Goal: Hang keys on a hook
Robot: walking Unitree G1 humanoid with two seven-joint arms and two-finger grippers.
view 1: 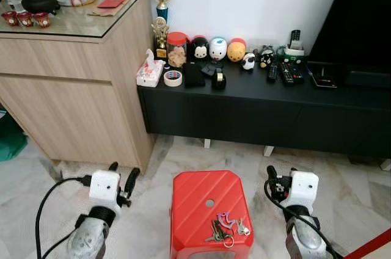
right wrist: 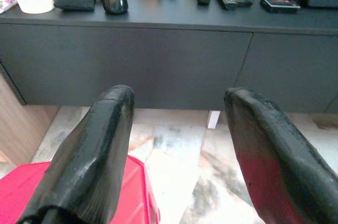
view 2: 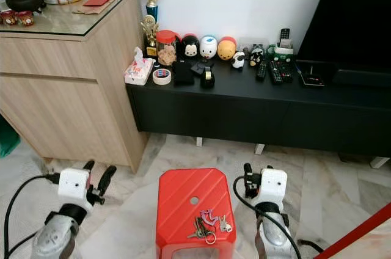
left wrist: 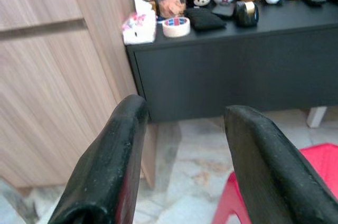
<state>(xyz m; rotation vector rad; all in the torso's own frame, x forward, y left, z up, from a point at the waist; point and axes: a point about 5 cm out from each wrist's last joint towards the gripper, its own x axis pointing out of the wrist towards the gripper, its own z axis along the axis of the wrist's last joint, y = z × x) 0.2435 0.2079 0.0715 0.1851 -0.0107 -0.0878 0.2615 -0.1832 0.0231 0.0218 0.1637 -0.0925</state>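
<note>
A bunch of keys with a pink tag lies on the near right part of a red plastic stool. My left gripper hovers low to the left of the stool, open and holding nothing. My right gripper hovers to the right of the stool, also open and holding nothing. Both sets of fingers point toward the black cabinet. I make out no hook in these views.
A low black TV cabinet stands ahead with toy figures, a tape roll, a tissue pack and remotes. A wooden sideboard is at the left. Marble floor surrounds the stool. A red bar crosses the near right corner.
</note>
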